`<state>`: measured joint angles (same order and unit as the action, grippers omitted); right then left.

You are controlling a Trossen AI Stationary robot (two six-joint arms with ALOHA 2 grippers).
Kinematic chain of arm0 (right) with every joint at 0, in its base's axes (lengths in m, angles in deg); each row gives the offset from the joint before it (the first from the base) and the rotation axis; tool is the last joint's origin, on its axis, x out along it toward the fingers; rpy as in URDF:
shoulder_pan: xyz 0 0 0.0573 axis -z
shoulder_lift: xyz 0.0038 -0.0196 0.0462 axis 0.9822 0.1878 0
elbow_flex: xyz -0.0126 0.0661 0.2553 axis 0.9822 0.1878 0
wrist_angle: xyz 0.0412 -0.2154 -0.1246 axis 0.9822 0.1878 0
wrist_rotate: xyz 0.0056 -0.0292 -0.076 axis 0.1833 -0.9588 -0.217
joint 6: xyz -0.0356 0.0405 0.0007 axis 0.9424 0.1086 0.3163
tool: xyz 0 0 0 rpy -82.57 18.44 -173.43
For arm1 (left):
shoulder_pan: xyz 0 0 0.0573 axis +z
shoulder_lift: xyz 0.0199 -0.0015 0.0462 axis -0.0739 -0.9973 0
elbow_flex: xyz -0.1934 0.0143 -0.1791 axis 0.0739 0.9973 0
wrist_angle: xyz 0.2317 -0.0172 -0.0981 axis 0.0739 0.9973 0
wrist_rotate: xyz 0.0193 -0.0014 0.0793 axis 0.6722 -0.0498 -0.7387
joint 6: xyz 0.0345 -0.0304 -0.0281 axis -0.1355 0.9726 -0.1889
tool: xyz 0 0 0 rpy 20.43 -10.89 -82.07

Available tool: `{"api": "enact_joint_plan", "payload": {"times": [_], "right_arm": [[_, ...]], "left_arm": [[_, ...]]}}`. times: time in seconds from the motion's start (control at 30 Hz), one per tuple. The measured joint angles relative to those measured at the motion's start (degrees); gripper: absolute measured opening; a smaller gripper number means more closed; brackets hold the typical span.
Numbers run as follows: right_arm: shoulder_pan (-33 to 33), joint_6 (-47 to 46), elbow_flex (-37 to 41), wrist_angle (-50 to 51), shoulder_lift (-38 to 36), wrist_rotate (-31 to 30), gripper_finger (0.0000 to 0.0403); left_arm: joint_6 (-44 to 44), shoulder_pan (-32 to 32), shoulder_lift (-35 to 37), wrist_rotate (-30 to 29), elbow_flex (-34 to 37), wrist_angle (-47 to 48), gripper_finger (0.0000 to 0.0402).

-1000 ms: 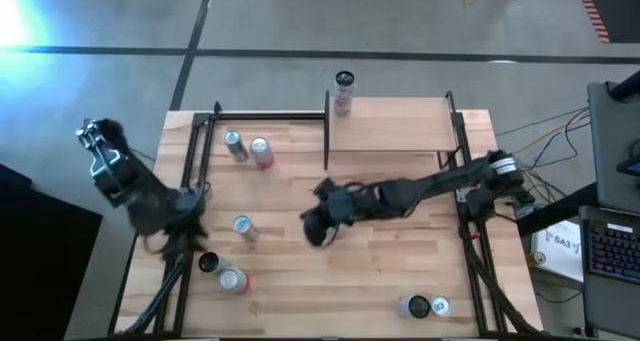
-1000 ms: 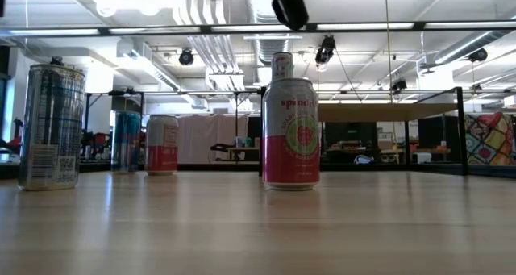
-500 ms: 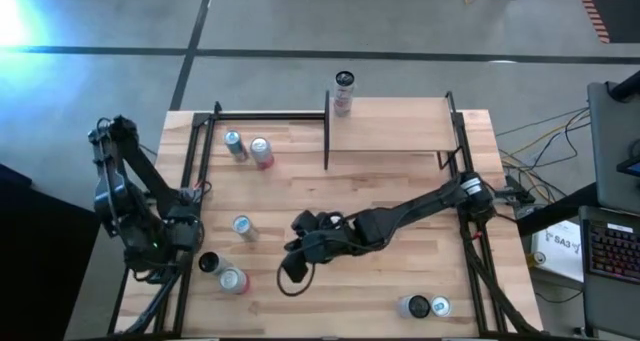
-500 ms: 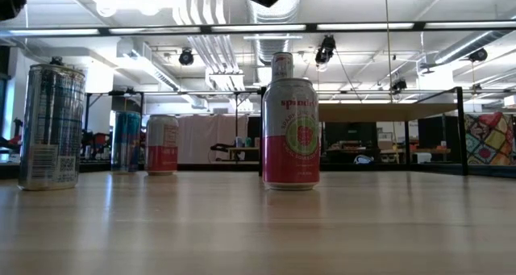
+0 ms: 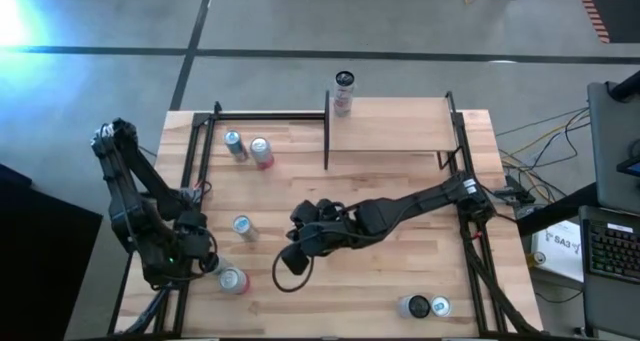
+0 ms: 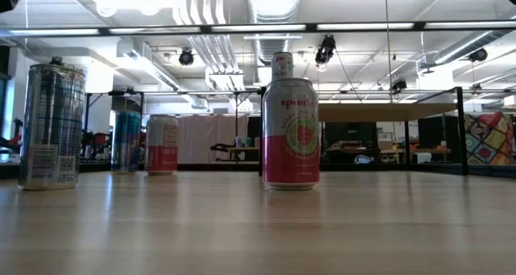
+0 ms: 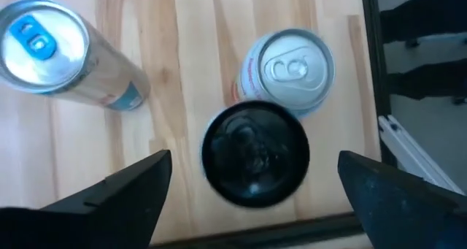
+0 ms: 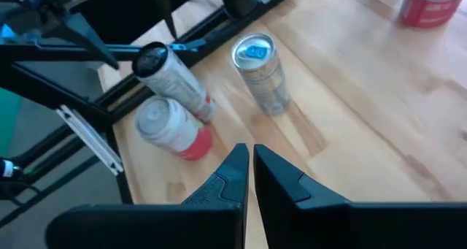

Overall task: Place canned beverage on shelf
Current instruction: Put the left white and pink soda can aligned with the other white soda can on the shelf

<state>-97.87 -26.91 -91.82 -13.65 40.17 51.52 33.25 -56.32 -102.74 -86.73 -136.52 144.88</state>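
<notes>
Butcher-block tabletop (image 5: 400,281): your left pincer (image 7: 252,198), fingers apart, hovers over black-topped aluminium can (image 7: 255,152) by left edge; light, slick, dentable, so grip mid-body. Right pincer (image 8: 248,177) together, mid-tabletop.

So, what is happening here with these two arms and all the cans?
No can is held yet. The left gripper hangs open over a black-topped can and a silver-topped can at the table's left front corner. The right gripper, fingers shut, reaches across the middle of the table toward the same cans. The shelf at the back has one can at its left rear corner.
</notes>
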Motion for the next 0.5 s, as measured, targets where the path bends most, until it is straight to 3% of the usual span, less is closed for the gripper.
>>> {"api": "enact_joint_plan", "payload": {"times": [0.27, 0.5], "right_arm": [[0.2, 0.2, -0.6, 1.8, -0.1, 0.0, 0.0015], [0.2, 0.1, -0.6, 2.3, -0.1, 0.0, 0.0015]], "left_arm": [[-0.2, 0.0, 0.4, 0.0, 5.8, -7.7, 0.0348], [-0.2, 0.0, 0.4, 0.4, 8.5, -7.9, 0.031]]}}
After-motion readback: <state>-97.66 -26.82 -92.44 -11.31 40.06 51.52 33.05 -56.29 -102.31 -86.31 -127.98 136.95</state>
